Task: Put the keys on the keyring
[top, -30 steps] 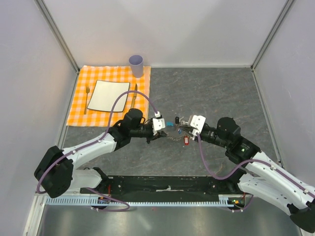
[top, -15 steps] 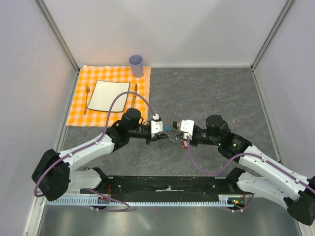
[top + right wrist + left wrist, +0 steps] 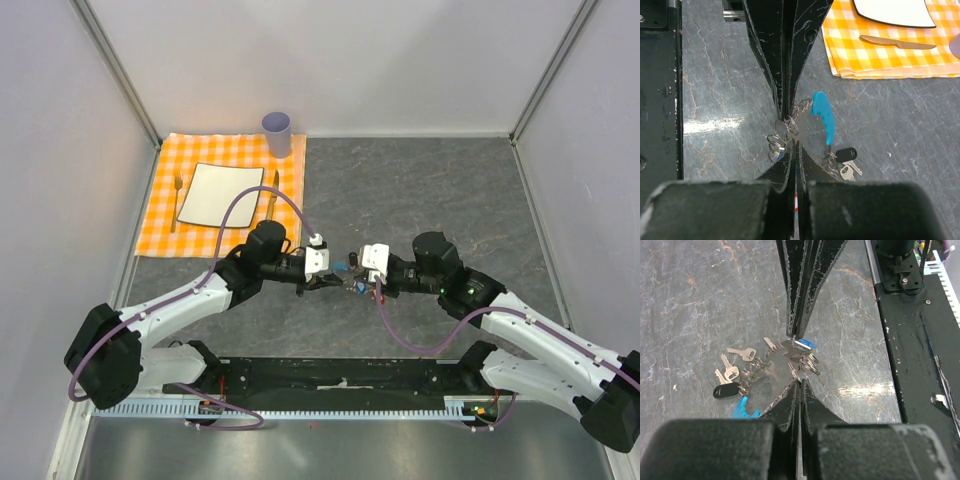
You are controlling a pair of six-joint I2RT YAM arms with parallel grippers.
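Now the right gripper (image 3: 359, 283) has advanced from frame right to meet the left gripper (image 3: 334, 283) at centre. Both are pinched narrow, blue-tagged key (image 3: 799, 345) against keyring (image 3: 822, 113); threading appears imminent.

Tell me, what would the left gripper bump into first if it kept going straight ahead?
Likely the bunched keys just off its tip, then the right gripper pointing straight back at it; depth is hard to judge.

No word, number or brand mark is legible in any view, neither on the keys (image 3: 742, 354) and their small tags, nor on the keyring (image 3: 821, 112), nor on the desk (image 3: 430, 190).
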